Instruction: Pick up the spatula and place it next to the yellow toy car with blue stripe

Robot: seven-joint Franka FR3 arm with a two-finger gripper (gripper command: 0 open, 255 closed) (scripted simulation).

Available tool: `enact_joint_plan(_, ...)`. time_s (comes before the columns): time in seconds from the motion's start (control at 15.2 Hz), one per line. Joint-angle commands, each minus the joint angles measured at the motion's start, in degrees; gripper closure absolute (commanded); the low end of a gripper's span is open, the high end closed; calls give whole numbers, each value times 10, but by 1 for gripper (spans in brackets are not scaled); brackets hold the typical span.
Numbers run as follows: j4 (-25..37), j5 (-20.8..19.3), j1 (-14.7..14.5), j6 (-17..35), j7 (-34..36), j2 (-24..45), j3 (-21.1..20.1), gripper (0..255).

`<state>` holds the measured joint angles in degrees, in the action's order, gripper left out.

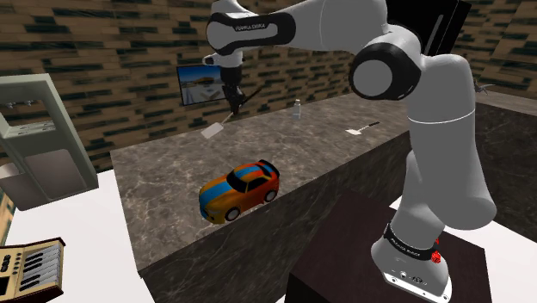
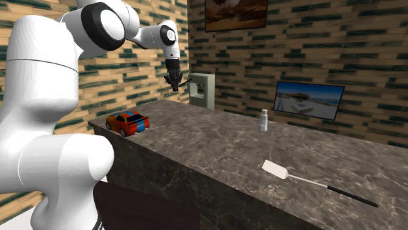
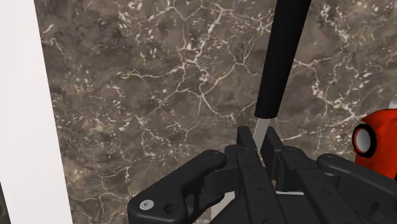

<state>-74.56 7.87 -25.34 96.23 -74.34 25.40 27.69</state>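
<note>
Gripper fingers clenched on spatula neck, black handle pointing straight ahead, held clear above marble counter. Toy car below, off to one side, near counter edge; I judge lowering alongside it comes next.

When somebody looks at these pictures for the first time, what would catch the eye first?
The big white arm stands out first, its black gripper shut on a black-handled spatula held above the dark marbled counter. Next comes the orange toy car with a blue stripe, close to the counter's edge. A second spatula lies flat farther along the counter.
</note>
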Motion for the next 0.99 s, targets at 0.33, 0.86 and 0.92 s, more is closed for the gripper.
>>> enact_joint_plan(0.33,26,14,-9,16,25,44,-13,255)
enact_joint_plan(0.86,-34,16,-16,76,24,46,-15,255)
enact_joint_plan(0.92,-40,16,-16,83,24,47,-16,255)
